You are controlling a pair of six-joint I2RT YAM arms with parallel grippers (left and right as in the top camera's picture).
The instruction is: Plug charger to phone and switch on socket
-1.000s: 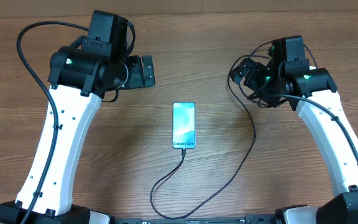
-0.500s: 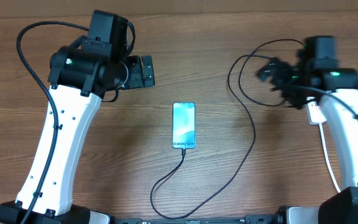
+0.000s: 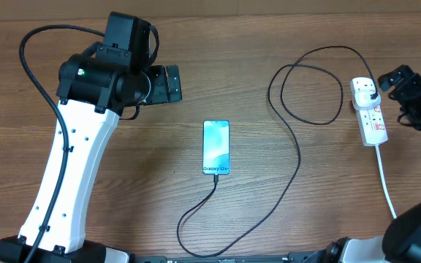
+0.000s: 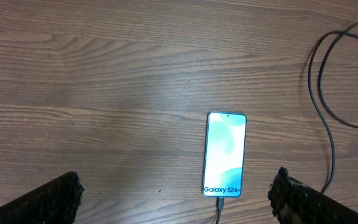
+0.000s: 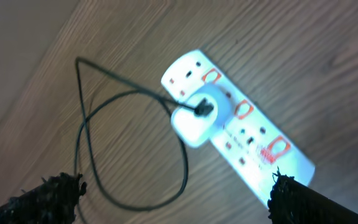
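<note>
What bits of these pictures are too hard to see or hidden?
- Socket switches: too small from overhead, blurred in the right wrist view, so on or off is unclear.
- Right hand: partly cut off by the overhead picture's right edge.
- White cord: its far end disappears behind the right arm.
- Left hand: the left wrist view shows only its fingertips, at the bottom corners.

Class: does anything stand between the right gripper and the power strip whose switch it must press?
Nothing visible does. The open right gripper sits close beside the power strip. The charger plug fills one outlet, but the red switches beside it show uncovered.
</note>
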